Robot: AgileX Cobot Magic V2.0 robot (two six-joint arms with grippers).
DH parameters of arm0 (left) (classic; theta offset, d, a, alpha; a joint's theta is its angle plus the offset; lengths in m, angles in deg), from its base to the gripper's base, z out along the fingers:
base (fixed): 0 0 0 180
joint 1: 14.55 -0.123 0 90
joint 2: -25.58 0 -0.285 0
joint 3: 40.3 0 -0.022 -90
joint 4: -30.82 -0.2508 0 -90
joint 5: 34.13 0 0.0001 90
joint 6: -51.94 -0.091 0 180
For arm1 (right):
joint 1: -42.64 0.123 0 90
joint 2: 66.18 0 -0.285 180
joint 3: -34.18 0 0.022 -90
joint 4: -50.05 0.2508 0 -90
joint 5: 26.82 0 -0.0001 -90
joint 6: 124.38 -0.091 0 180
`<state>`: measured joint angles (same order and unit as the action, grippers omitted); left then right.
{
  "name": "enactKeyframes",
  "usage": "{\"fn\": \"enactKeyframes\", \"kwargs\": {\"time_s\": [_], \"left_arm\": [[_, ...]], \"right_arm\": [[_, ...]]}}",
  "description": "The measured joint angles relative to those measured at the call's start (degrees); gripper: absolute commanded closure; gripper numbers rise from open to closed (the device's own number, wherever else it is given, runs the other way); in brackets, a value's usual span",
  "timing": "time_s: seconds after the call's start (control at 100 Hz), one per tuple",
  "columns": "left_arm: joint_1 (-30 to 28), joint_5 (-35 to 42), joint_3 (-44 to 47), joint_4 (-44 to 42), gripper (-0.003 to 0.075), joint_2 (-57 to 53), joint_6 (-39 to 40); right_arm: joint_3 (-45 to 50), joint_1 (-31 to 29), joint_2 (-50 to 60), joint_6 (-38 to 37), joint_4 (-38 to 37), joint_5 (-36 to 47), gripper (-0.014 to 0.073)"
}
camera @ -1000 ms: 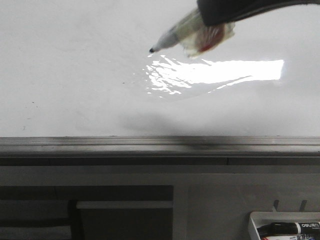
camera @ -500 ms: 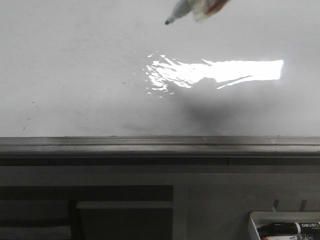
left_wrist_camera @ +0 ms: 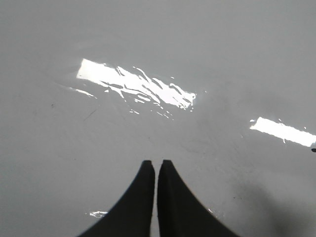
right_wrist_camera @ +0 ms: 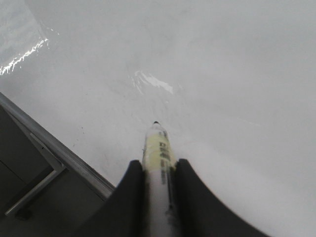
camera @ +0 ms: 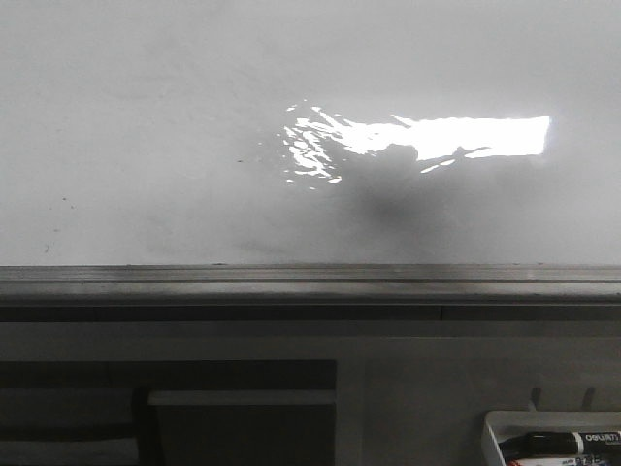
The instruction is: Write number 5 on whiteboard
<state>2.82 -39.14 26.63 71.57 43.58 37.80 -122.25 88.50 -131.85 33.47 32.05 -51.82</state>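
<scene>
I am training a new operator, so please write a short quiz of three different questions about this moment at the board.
1. True or false: a black figure 5 is already drawn on the large glossy white whiteboard.
2. What does the right gripper hold?
A. a white marker pen with a black tip
B. an eraser
C. nothing
3. Fill in: the black fingers of the left gripper are ____ and hold nothing.

Key
1. False: only glare, shadow and tiny specks show.
2. A: the white marker pen sits between its fingers, tip towards the board.
3. shut
</scene>
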Motion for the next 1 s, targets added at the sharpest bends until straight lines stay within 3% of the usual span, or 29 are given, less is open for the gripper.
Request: {"fn": "enactKeyframes", "kwargs": {"time_s": [0.49,0.56,0.76,1.0], "left_arm": [[0.00,0.00,0.00,0.09,0.0741,0.00,0.00],[0.00,0.00,0.00,0.09,0.0741,0.00,0.00],[0.00,0.00,0.00,0.09,0.0741,0.00,0.00],[0.00,0.00,0.00,0.09,0.0741,0.00,0.00]], "right_arm": [[0.00,0.11,0.48,0.82,1.25,-0.02,0.0634],[0.00,0.50,0.48,6.21,6.41,1.28,0.0634],[0.00,1.07,0.48,30.87,29.56,4.64,0.0634],[0.00,1.07,0.48,37.04,32.71,5.17,0.0634]]}}
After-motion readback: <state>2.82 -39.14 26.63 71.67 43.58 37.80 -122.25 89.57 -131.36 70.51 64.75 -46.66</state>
